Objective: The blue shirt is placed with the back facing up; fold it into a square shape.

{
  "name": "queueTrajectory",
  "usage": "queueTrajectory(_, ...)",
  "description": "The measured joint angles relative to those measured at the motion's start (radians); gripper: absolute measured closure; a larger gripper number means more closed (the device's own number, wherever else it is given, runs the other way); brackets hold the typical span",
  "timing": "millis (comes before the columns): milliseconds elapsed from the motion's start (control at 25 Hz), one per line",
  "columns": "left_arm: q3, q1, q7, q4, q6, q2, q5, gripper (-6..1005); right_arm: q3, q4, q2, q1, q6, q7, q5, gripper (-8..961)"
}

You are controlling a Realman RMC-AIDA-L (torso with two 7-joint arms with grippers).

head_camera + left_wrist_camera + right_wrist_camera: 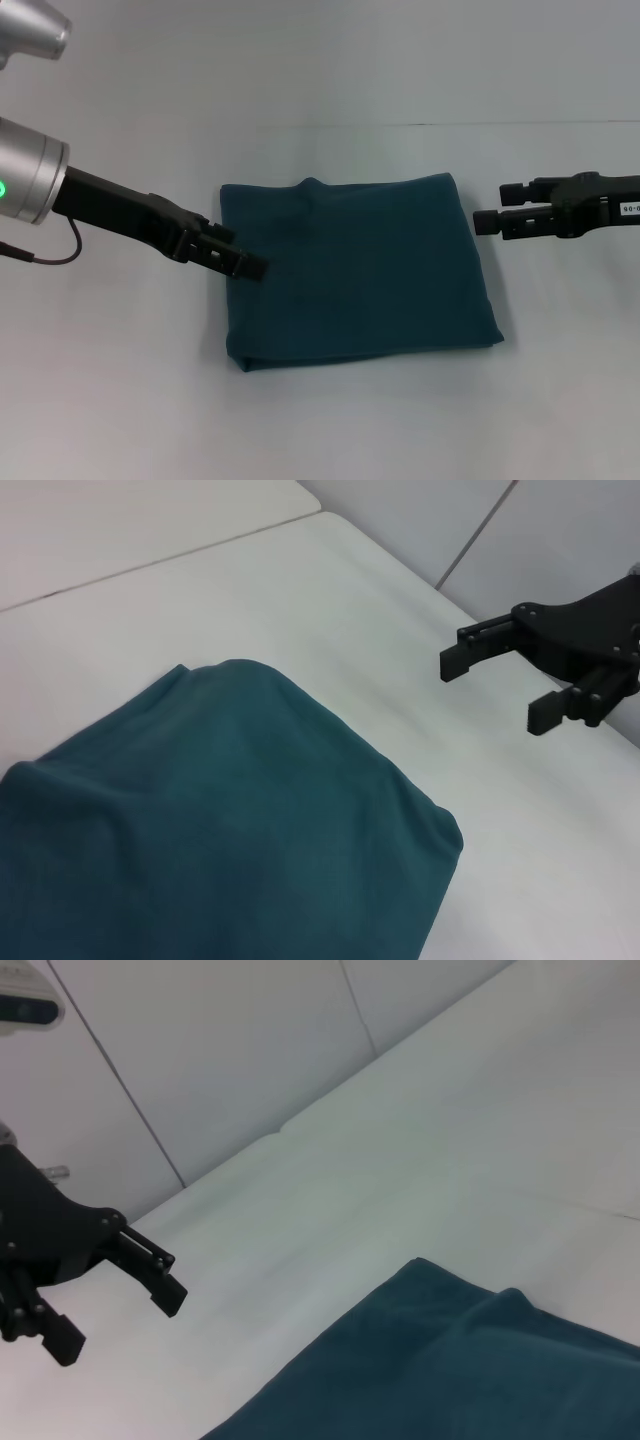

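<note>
Shirt status: blue shirt (360,270) lies flat mid-bench as a folded, roughly square block, plain side up, no lettering showing. White bench (320,430) under it. My left pincer (240,262) sits at the shirt's left edge, tips well above the fabric; no contact. Right wrist view shows its fingers (160,1285) spread apart, nothing between them. My right pincer (488,222) hovers just off the shirt's far right corner, clear of the cloth, fingers (480,652) parted and empty, per left wrist view.
</note>
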Motion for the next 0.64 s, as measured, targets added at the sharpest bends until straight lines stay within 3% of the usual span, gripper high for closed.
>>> queueTrajectory(640,-0.010,0.009,0.009,0.012,-0.002,-0.001,-0.001,79,0.000,0.000,0.004,0.006,0.004,0.004,0.001,29)
